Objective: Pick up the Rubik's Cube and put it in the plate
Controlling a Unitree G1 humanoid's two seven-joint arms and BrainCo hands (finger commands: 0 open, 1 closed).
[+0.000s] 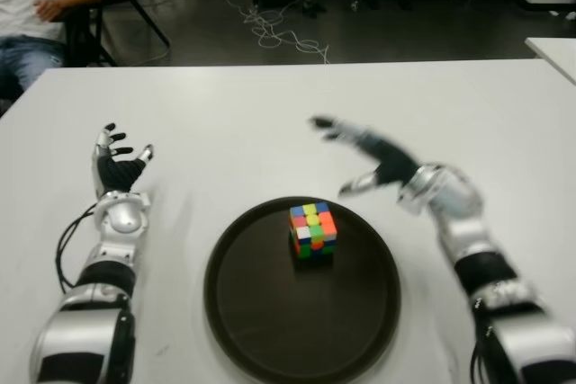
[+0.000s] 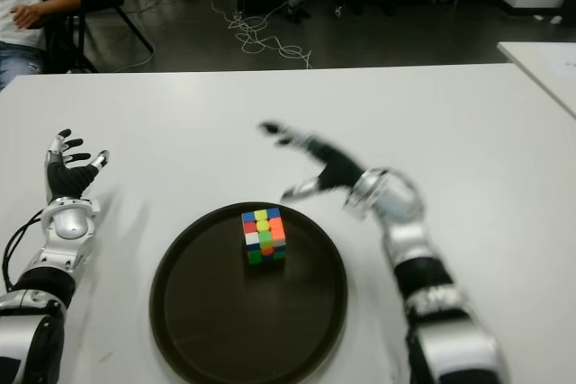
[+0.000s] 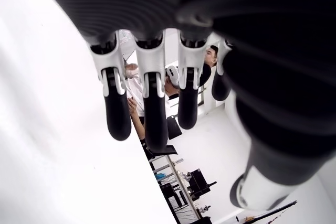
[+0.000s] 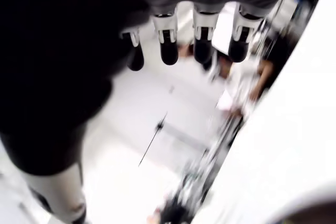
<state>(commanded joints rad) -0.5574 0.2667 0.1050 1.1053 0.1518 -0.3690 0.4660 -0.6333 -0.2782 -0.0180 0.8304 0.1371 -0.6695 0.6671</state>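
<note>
The right robot hand [image 1: 378, 161] hangs above the white worktop [image 1: 270, 114], just past the far right rim of the plate [image 1: 236, 312], fingers spread wide and holding nothing. Its outline is smeared by motion. The left robot hand [image 1: 117, 166] shows well to the left of the plate, palm facing inward, fingers also spread and empty.

The Rubik's Cube [image 1: 312, 230] sits upright inside the round dark plate, a little beyond its centre and toward the right hand's side, touching neither hand.

Judged from this, the placing step looks done: the cube is in the plate and released. The next move probably calls only for drawing the right arm clear, lifting away rather than sweeping low across the rim, so the plate and cube are not nudged.

Bare worktop surrounds the plate on every side, with wide room behind and to the right. The far edge lies well beyond; a seated person [image 1: 36, 6] is past its far left corner.
</note>
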